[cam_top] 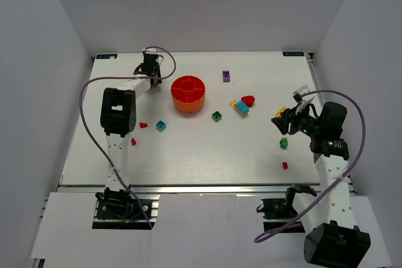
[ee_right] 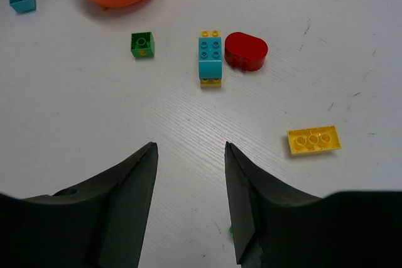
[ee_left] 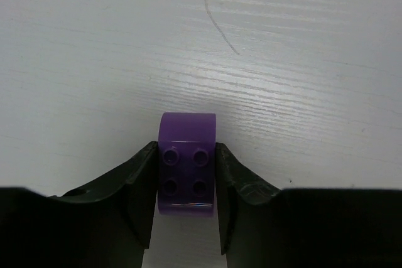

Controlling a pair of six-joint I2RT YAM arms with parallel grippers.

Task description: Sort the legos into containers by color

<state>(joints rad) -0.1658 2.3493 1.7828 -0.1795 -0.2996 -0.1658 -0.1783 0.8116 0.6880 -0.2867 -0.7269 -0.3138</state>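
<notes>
- The left tool [ee_left: 186, 156] is at the far left of the worktop [cam_top: 188, 155], just left of the bowl [cam_top: 188, 94]. Its two fingers are closed against the sides of a purple brick [ee_left: 187, 133], studs facing the wrist camera. The brick looks to be resting on the surface, not lifted.
- Step in hand, as I judge it: picking up this purple piece. The next move calls for a straight lift, a short carry right over the bowl's rim, and release into one wedge reserved for purple.
- Near the left arm lie two small red bricks [cam_top: 143, 125] and a cyan brick [cam_top: 161, 126], unsorted.
- The orange-red bowl stands left of centre. Its dividers show from above, but I cannot tell what is inside.
- Right of the bowl are a green brick [ee_right: 142, 44], a second purple piece [cam_top: 226, 76], a cyan-and-yellow stack [ee_right: 210, 59] and a rounded red brick [ee_right: 246, 51] just beside the stack.
- The right tool [ee_right: 190, 150] hovers at the near right, fingers apart and empty.
- Around it lie a yellow plate [ee_right: 313, 139], another green brick [cam_top: 284, 143] and a tiny red one [cam_top: 284, 166].
- No brand, label or writing can be read anywhere.
</notes>
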